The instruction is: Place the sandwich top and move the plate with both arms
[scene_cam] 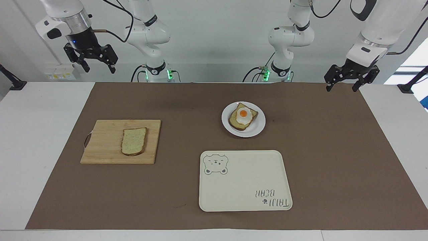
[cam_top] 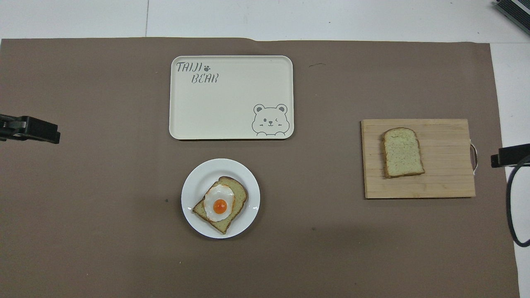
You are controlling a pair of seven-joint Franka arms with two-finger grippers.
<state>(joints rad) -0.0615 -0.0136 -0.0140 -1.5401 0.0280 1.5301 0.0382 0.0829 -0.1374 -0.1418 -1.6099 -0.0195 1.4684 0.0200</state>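
The sandwich top [scene_cam: 133,141] [cam_top: 402,152], a plain speckled bread slice, lies flat on a wooden cutting board [scene_cam: 103,147] [cam_top: 443,182] toward the right arm's end. The white plate [scene_cam: 259,127] [cam_top: 194,178] holds a toast slice with a fried egg [scene_cam: 243,115] [cam_top: 219,203]. It sits mid-table, nearer to the robots than the tray. My right gripper [scene_cam: 99,68] [cam_top: 509,154] hangs open and empty, high above the table edge at the board's end. Over the mat's corner at the other end, my left gripper [scene_cam: 341,87] [cam_top: 29,129] is also open and empty.
A cream rectangular tray with a bear drawing [scene_cam: 245,197] [cam_top: 232,124] lies farther from the robots than the plate. A brown mat [scene_cam: 334,150] covers most of the white table. The board has a metal handle [scene_cam: 87,140] on its outer end.
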